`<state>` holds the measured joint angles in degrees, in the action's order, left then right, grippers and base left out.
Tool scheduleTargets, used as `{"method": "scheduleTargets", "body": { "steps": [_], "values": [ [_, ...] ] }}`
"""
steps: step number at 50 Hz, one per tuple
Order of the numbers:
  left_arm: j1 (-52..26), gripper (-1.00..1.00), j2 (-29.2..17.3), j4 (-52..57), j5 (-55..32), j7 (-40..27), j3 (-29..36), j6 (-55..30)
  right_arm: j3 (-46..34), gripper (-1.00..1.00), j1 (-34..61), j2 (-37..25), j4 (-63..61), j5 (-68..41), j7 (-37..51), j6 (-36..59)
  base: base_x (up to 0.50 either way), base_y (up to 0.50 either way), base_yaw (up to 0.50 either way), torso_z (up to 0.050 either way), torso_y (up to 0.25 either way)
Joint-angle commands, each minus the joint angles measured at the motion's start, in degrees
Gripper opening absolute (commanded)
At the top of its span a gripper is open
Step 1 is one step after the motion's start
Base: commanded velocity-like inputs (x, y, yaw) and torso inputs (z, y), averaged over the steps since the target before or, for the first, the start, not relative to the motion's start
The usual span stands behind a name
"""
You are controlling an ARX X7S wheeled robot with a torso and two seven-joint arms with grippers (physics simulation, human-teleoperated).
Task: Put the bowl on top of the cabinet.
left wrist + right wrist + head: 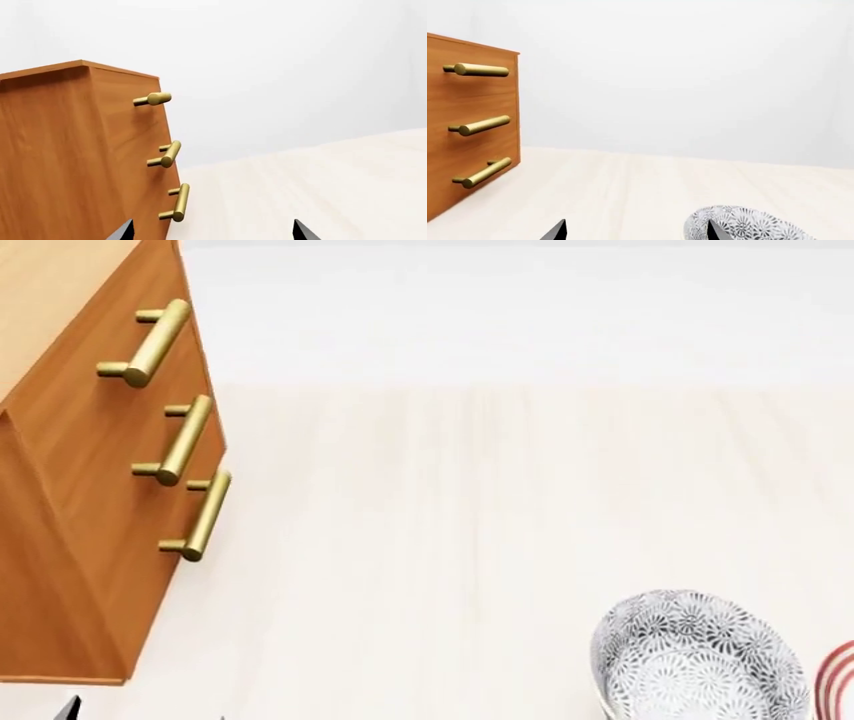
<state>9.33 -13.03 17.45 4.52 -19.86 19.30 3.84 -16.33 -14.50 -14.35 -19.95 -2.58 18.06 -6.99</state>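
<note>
1. While the bowl [698, 658] sits on the pale desk [467, 520] at the lower right of the head view, the right claw [637, 231] is the one close to it.
2. From the right wrist view, the bowl [747, 226] lies just past the claw tips and a bit to the side of one dark tip, low in the frame. The bowl does not sit between the tips yet.
3. Only the two dark tips of the right claw show. They are spread apart and hold nothing.
4. The left claw [213, 231] also shows just two tips, spread apart and empty. It points at the cabinet [60, 160], and no bowl is in its picture. So I think the right arm is the better one for the grab.
5. The bowl is round, so it has no long side to line up with. It stands upright with its open side up.
6. The cabinet [80, 470] stands at the left of the head view, well apart from the bowl. Its light wood top [54, 300] shows in the upper left corner.
7. A plate with red rings [841, 680] peeks in at the right edge, just beside the bowl. The claw could bump it.
8. Nothing else lies on the desk between the bowl and the cabinet.
</note>
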Motion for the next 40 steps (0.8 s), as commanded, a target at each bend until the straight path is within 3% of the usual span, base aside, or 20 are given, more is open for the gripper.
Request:
{"method": "scheduleTargets", "body": {
  "steps": [1, 17, 40],
  "values": [
    [-0.4, 1.00, 0.1, -0.3, -0.7, 0.8, -0.2, -0.5, -0.1, 1.00, 0.2, -0.1, 0.4, 0.5, 0.0, -0.5, 0.24, 0.00, 0.00, 0.000, 0.000],
    [-0.4, 1.00, -0.3, 0.0, -0.9, 0.3, 0.2, -0.6, -0.7, 1.00, 0.5, -0.6, 0.2, 0.5, 0.9, -0.1, 0.23, 0.00, 0.00, 0.000, 0.000],
    [-0.5, 1.00, -0.9, 0.1, -1.2, -0.5, 0.6, -0.6, -2.2, 1.00, 1.0, -1.4, 0.8, 1.3, 1.7, 0.1, 0.02, 0.00, 0.00, 0.000, 0.000]
  ]
}}
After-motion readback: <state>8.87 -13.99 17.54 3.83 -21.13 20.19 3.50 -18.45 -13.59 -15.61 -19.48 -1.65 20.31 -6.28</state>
